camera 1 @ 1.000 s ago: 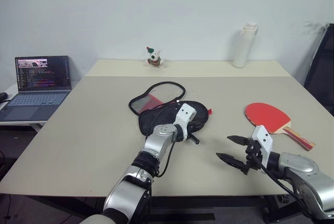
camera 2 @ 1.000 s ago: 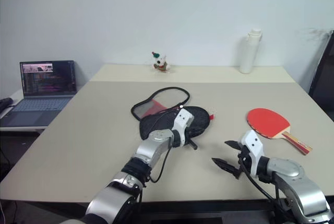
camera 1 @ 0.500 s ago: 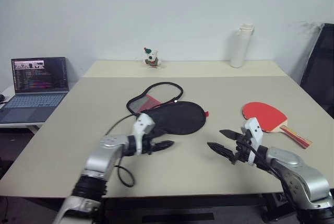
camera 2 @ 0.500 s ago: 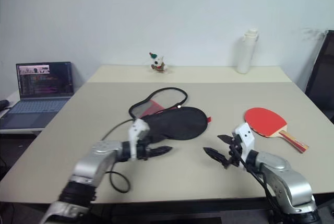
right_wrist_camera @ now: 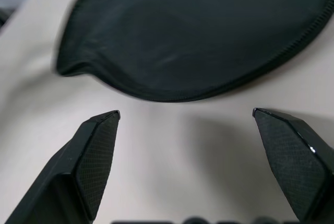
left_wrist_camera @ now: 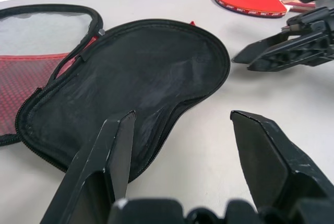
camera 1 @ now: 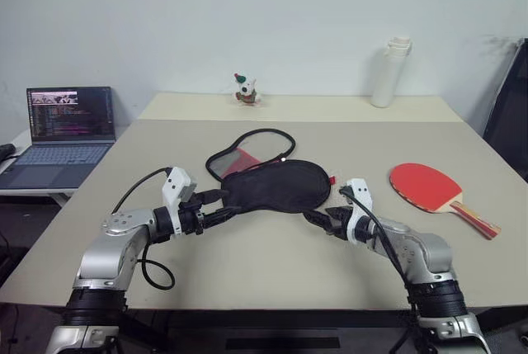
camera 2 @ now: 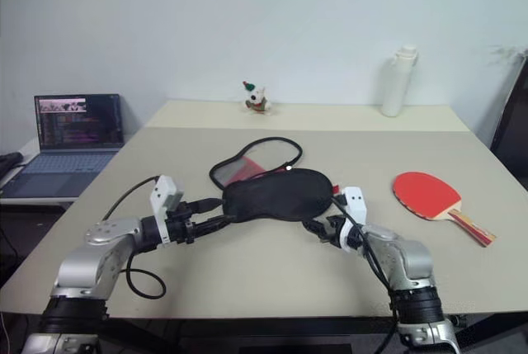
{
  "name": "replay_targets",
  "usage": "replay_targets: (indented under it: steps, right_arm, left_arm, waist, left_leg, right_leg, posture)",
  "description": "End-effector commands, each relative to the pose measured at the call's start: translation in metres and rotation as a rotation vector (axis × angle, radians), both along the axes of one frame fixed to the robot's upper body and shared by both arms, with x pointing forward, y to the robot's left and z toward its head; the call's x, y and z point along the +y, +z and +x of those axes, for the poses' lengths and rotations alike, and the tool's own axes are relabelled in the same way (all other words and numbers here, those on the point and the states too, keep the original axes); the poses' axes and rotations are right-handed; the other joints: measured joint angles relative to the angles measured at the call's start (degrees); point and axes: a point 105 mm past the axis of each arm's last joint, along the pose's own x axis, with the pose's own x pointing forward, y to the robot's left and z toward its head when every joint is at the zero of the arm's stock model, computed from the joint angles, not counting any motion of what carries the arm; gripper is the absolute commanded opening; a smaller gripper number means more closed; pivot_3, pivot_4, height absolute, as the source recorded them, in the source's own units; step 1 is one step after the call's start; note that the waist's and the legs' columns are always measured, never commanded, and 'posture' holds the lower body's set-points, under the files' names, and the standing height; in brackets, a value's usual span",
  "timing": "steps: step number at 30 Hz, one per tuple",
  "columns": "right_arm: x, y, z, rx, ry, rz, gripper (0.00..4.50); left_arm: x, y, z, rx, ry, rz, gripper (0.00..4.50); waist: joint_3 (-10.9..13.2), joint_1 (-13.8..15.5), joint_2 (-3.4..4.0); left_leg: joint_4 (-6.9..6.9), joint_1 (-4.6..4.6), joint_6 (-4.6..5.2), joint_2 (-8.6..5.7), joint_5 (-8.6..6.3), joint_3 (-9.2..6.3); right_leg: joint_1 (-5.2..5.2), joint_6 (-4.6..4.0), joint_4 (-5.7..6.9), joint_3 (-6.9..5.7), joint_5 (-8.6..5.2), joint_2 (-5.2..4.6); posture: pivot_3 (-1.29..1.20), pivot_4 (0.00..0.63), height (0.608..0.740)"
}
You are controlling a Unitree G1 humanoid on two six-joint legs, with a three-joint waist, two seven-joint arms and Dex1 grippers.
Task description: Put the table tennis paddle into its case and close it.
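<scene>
Case point(camera 1: 276, 186) lay unzipped mid-table, black side up; paddle point(camera 1: 425, 186) well apart to its right. L gripper point(camera 1: 216, 205) at case's left end, R gripper point(camera 1: 322, 219) near its right edge. Both spread wide, holding nothing.

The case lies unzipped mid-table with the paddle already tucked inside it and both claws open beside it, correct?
Not quite: the paddle lies bare on the table, right of the case, as the left eye view shows. The rest holds.
</scene>
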Motion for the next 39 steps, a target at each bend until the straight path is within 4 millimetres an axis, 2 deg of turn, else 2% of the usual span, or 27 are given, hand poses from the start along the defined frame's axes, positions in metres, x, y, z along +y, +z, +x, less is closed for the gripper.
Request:
replay_targets:
  steps: [1, 4, 8, 15, 18, 22, 26, 29, 32, 36, 39]
  right_arm:
    - [0.006, 0.003, 0.008, -0.004, -0.037, 0.015, 4.50]
    - [0.021, 0.006, 0.012, 0.000, -0.035, 0.060, 4.50]
    - [0.051, 0.013, 0.019, 0.014, -0.028, 0.144, 4.50]
    - [0.076, 0.023, 0.031, 0.053, -0.065, 0.250, 4.50]
    - [0.083, 0.027, 0.035, 0.066, -0.086, 0.285, 3.85]
    - [0.086, 0.029, 0.037, 0.112, -0.110, 0.348, 2.42]
    - [0.074, 0.029, 0.038, 0.156, -0.124, 0.366, 1.06]
    - [0.055, 0.032, 0.039, 0.159, -0.130, 0.342, 0.03]
    - [0.042, 0.033, 0.040, 0.165, -0.131, 0.318, 0.03]
    - [0.004, 0.038, 0.038, 0.156, -0.068, 0.148, 0.03]
    - [-0.017, 0.044, 0.042, 0.142, -0.042, 0.053, 0.03]
  left_arm:
    - [-0.002, 0.017, -0.001, -0.071, -0.005, -0.002, 3.15]
    - [-0.003, 0.018, -0.001, -0.073, 0.001, -0.003, 3.15]
    - [-0.004, 0.019, 0.001, -0.079, 0.003, -0.003, 3.15]
    - [-0.006, 0.021, 0.003, -0.086, 0.003, 0.000, 3.15]
    - [-0.008, 0.021, 0.001, -0.087, -0.002, 0.003, 3.19]
    - [-0.007, 0.022, 0.000, -0.088, -0.005, 0.004, 3.19]
    - [-0.005, 0.022, -0.002, -0.089, -0.004, 0.013, 3.19]
    - [-0.005, 0.021, -0.004, -0.087, -0.007, 0.019, 3.19]
    - [-0.006, 0.021, -0.004, -0.087, -0.010, 0.019, 3.19]
    - [-0.012, 0.020, -0.005, -0.088, -0.029, 0.019, 3.19]
    - [-0.014, 0.020, -0.005, -0.091, -0.038, 0.020, 3.19]
  waist:
    - [0.0, -0.1, -0.03]
    - [0.0, -0.4, -0.04]
    - [0.0, -1.6, -0.05]
    - [0.0, -1.7, -0.05]
    - [0.0, -1.7, -0.05]
    - [0.0, -1.4, -0.05]
    - [0.0, -1.5, -0.04]
    - [0.0, -1.5, -0.04]
    - [0.0, -1.3, -0.04]
    - [0.0, -1.3, -0.02]
    - [0.0, -1.4, -0.02]
  left_leg:
    - [0.00, 0.01, 0.00, 0.01, 0.00, 0.00]
    - [0.01, 0.07, 0.00, 0.02, 0.00, 0.01]
    - [0.01, 0.12, 0.00, 0.06, 0.00, 0.02]
    - [-0.02, -0.05, 0.00, 0.06, 0.00, 0.12]
    - [-0.02, -0.05, 0.00, 0.05, 0.00, 0.13]
    - [-0.02, -0.08, 0.00, 0.04, 0.00, 0.12]
    - [-0.02, -0.09, 0.00, 0.03, 0.00, 0.11]
    - [-0.06, -0.09, 0.00, 0.05, 0.00, 0.10]
    - [-0.05, -0.10, 0.00, 0.02, 0.00, 0.08]
    - [-0.05, -0.14, 0.00, -0.03, 0.00, 0.10]
    - [-0.06, -0.16, 0.01, -0.05, 0.00, 0.12]
  right_leg:
    - [0.00, 0.01, 0.01, 0.00, 0.00, 0.01]
    - [0.01, 0.07, 0.08, 0.02, -0.04, 0.02]
    - [0.00, 0.07, 0.18, 0.05, -0.05, 0.06]
    - [-0.48, -0.09, 0.72, 0.20, -0.02, 0.06]
    - [-0.48, -0.10, 0.71, 0.20, -0.01, 0.05]
    - [-0.48, -0.10, 0.69, 0.17, -0.01, 0.03]
    - [-0.48, -0.10, 0.68, 0.16, -0.02, 0.02]
    - [-0.49, -0.13, 0.69, 0.14, -0.03, 0.03]
    - [-0.48, -0.13, 0.67, 0.12, -0.04, 0.02]
    - [-0.48, -0.11, 0.60, 0.11, -0.05, -0.02]
    - [-0.48, -0.06, 0.56, 0.13, -0.08, -0.03]
  posture:
    - [0.00, 0.150, 0.740]
    - [0.00, 0.150, 0.740]
    - [0.00, 0.150, 0.740]
    - [0.00, 0.150, 0.740]
    - [0.00, 0.150, 0.740]
    - [0.00, 0.150, 0.740]
    - [0.00, 0.150, 0.740]
    - [0.00, 0.150, 0.740]
    - [0.00, 0.150, 0.740]
    - [0.00, 0.150, 0.740]
    - [0.00, 0.150, 0.740]
